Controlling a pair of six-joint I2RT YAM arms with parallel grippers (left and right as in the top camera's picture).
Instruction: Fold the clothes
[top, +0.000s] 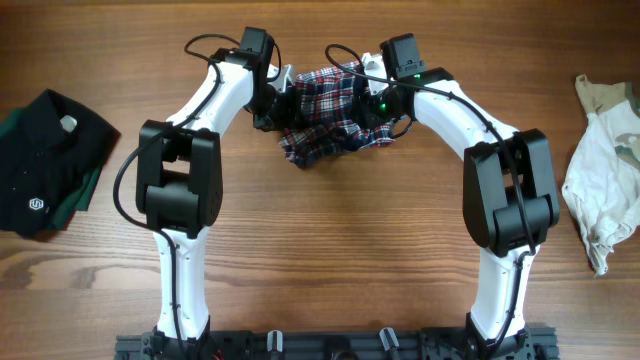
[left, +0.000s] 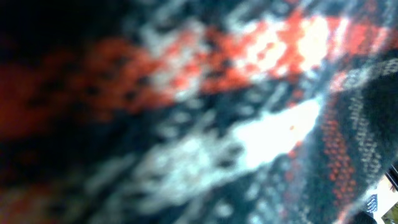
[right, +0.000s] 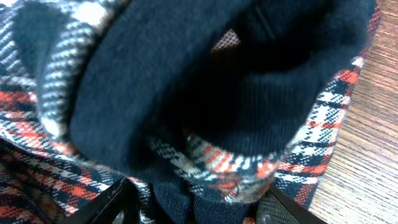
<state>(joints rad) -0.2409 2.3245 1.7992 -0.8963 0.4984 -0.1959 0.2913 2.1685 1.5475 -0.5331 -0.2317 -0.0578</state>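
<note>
First, at the lens: the left wrist view is smothered by the shirt (left: 205, 124), its plaid weave blurred and pressed right up against the camera, with no fingers visible. The left gripper (top: 272, 108) is clenched. From overhead the cloth runs straight into it, so I judge it is pinching the shirt's edge.

The right gripper (right: 199, 208) has its fingers (right: 115, 200) standing apart at the bottom of its view. A wad of navy trim and plaid is bunched between and above them (collar or cuff, cannot tell which). Whether they bite the cloth or only straddle it, I cannot tell.

Step in hand, as I read it: taking hold of the shirt with the left gripper to carry it to the black garment on the left. The shirt sits between the two sets of jaws, crumpled, its loose bulk spilling toward the base side. No crease is made in it, but garments already lie at both sides, so the task looks well under way.

The next move needs only the left gripper's hold. Then the left jaws carry the shirt to the black garment, unfolded.

Room: bare table (top: 330, 250) lies open on the base side of the jaws. Beyond the jaws the table runs out of frame, so its edge there is unknown. Well outboard of the left jaws lies a black garment (top: 50, 165), and well outboard of the right jaws a pale garment (top: 600, 170). Both are well apart from the shirt.
</note>
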